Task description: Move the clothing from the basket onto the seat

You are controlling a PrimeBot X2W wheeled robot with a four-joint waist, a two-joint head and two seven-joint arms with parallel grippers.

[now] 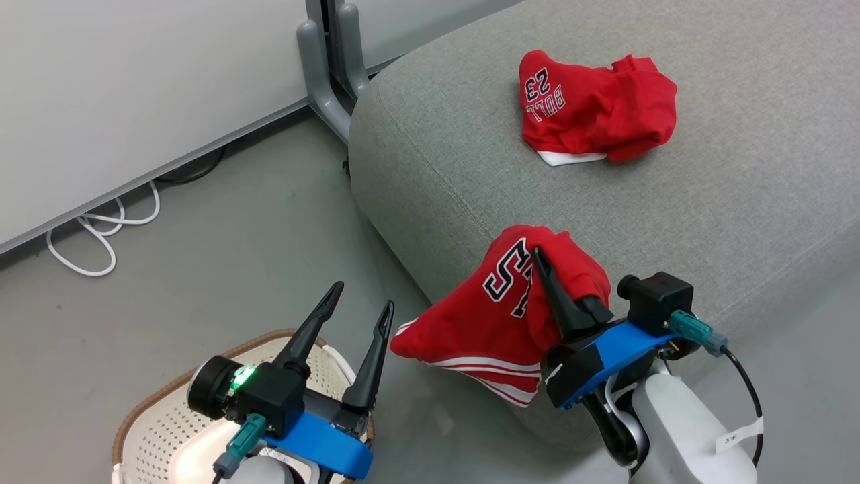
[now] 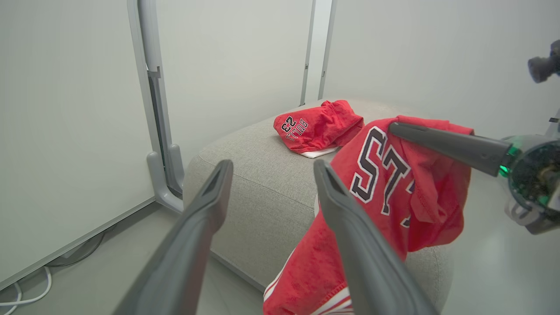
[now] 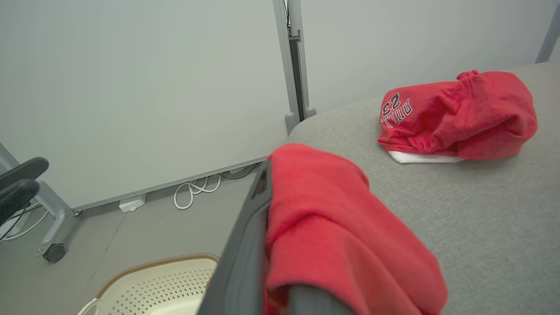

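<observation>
Our right gripper clamps the red striped garment, lower centre, by the light-grey fabric seat (red "BULL 23" garment lies upper right). Our left gripper, fingers apart, hangs over the cream perforated basket.

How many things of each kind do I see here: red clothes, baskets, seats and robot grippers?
Bright red sports garments: 2 ("BULL 23" garment; white-striped garment)
Cream-white perforated plastic basket: 1
Light-grey fabric sofa seat: 1
Grippers with dark fingers: 2 (left gripper; right gripper)
Total: 6
</observation>
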